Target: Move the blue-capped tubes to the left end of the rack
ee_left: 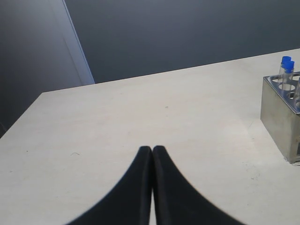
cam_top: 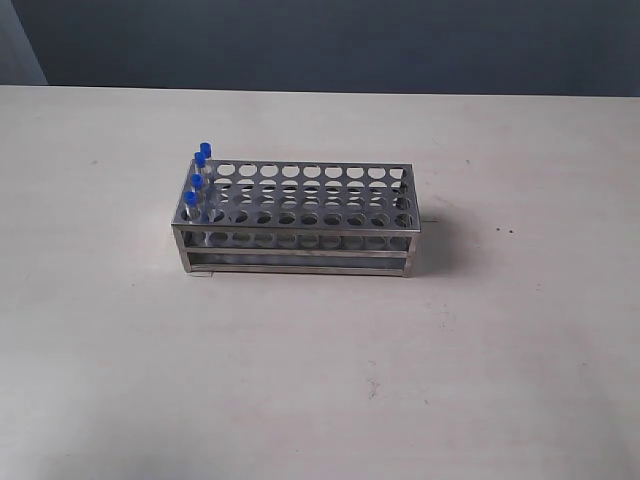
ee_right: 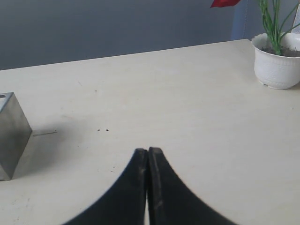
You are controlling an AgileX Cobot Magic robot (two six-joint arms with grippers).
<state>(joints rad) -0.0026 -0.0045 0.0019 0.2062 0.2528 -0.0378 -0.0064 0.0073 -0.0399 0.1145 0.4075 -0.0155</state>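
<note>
**Tubes lined up at the left end; task looks complete**

The four slim, clear blue-capped tubes (cam_top: 197, 180) stand upright in a single column of holes at the left end of the shiny rectangular metal rack (cam_top: 300, 215), one in each row. Every other hole visible in the top plate is empty. The rack sits on the pale table (cam_top: 300, 380). The left tool (ee_left: 153, 149) has its black tips pressed together and holds nothing, well apart from the rack. The right tool (ee_right: 147, 151) is likewise closed and empty, off to the rack's other side. As far as I can judge, nothing is left to move.
</note>
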